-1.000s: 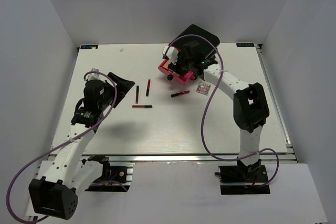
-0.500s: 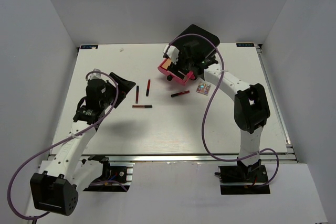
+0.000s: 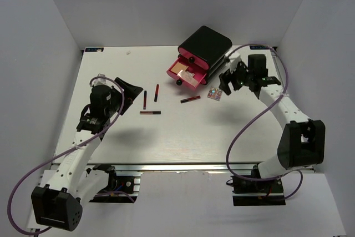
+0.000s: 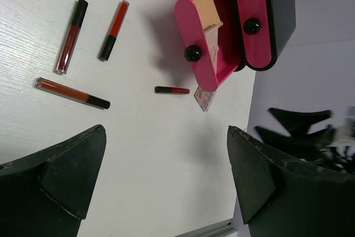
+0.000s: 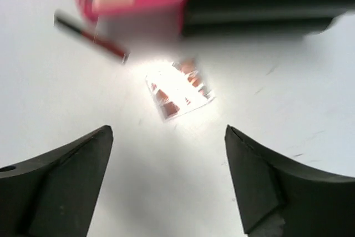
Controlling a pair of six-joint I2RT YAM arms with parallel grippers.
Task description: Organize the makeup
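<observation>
Three dark-and-red sticks (image 3: 145, 99) (image 3: 156, 92) (image 3: 150, 112) lie left of centre on the table, and a fourth stick (image 3: 190, 99) lies below the open pink drawer (image 3: 186, 73). That drawer holds beige makeup pieces (image 4: 209, 15). A small clear square palette (image 3: 214, 94) lies beside the fourth stick. My right gripper (image 3: 229, 84) is open and empty, hovering just right of the palette (image 5: 180, 90), which sits ahead of its jaws. My left gripper (image 3: 130, 90) is open and empty, left of the three sticks (image 4: 72, 93).
The black box (image 3: 204, 44) with pink drawers stands at the back centre, its middle drawer pulled out. The other drawers (image 4: 252, 20) are closed. Grey walls enclose the table on three sides.
My right arm has pulled away from the open drawer and swung to the right, and its gripper now hovers by the palette. The left arm has barely moved.
</observation>
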